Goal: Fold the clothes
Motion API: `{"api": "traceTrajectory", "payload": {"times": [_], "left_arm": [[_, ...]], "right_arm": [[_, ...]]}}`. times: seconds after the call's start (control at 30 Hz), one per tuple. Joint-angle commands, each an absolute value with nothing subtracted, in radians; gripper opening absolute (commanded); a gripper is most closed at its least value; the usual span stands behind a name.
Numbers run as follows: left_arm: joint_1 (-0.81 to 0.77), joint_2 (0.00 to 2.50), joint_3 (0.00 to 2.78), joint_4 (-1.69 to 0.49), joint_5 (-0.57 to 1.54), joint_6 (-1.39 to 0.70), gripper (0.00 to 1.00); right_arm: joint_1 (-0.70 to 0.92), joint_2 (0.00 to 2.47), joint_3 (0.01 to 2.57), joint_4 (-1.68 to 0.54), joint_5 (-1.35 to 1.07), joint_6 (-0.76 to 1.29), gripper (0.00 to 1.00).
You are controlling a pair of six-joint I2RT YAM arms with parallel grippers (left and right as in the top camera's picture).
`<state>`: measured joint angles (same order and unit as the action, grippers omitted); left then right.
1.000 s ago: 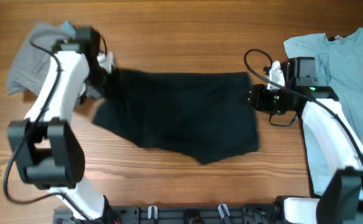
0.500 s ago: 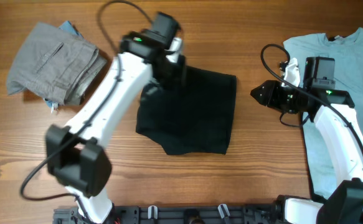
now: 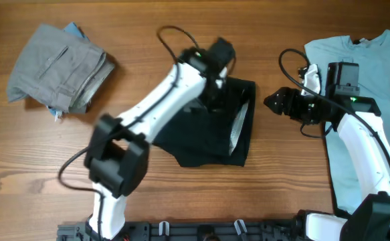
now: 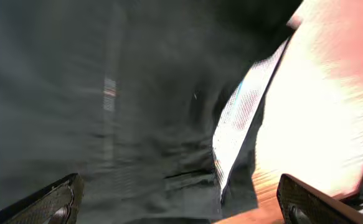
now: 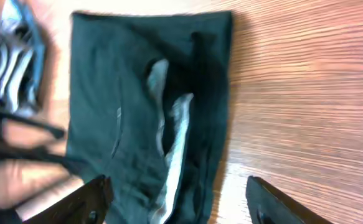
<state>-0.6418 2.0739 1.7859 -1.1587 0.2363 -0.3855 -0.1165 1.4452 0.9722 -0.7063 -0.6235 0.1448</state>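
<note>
- Spread wide apart at the left gripper point(image 4: 181, 202), pinching nothing, hanging low over the black cloth point(image 3: 201, 134).
- Spread apart too at the right gripper point(image 5: 178, 198), holding nothing, over bare wood just beside the right edge of the black cloth.
- Lying in the middle of the table point(image 3: 181, 201), folded over into a smaller dark block, crooked along the bottom.
- Showing a pale strip point(image 3: 237, 124) of the inside near the right edge, where the top layer gapes open.
- Wrinkled and bumpy, not flat.
- Partly hidden under the left arm point(image 3: 161, 100) at the top left corner.
- Very blurry in the left wrist view, so hard to tell whether touching the fingers point(image 4: 60, 200) or not.
- Smeared along the left side of the right wrist view, so hard to make out there.
- Off to the far left, a folded grey bundle point(image 3: 57, 67) with a blue scrap point(image 3: 72, 29) poking out behind.
- At the far right, a light blue T-shirt point(image 3: 375, 67), cut off by the edge and partly under the right arm point(image 3: 362, 134).
</note>
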Motion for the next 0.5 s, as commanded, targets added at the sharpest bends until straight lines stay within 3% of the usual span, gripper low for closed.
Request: {"api": "traceTrajectory", "payload": {"times": [0.0,0.03,0.07,0.1,0.13,0.17,0.37,0.4,0.47], "left_arm": [[-0.539,1.908,1.858,-1.190,0.130,-0.340,1.00],[-0.513,1.898,1.858,-1.194,0.129,-0.320,1.00],[-0.498,1.898,1.858,-1.200,0.130,-0.312,0.91],[-0.480,1.898,1.858,-1.210,0.131,-0.297,0.68],[-0.456,1.903,1.848,-1.221,0.133,-0.292,0.19],[-0.442,1.906,1.835,-1.224,0.141,-0.292,0.04],[-0.423,1.915,1.654,-1.197,0.201,-0.291,0.04],[-0.424,1.915,1.615,-1.191,0.202,-0.291,0.07],[-0.423,1.915,1.520,-1.151,0.248,-0.291,0.22]], "right_arm": [[-0.059,1.431,0.990,-0.718,-0.714,-0.014,0.56],[-0.030,1.434,0.989,-0.702,-0.709,-0.035,0.45],[-0.004,1.439,0.989,-0.683,-0.694,-0.034,0.34],[0.017,1.445,0.989,-0.660,-0.680,-0.033,0.25],[0.062,1.461,0.989,-0.604,-0.632,-0.022,0.17],[0.093,1.478,0.989,-0.561,-0.599,-0.013,0.10],[0.190,1.707,0.989,-0.280,-0.463,0.076,0.08],[0.185,1.757,0.989,-0.253,-0.431,0.108,0.08],[0.163,1.844,0.989,-0.241,-0.398,0.145,0.09]]}}
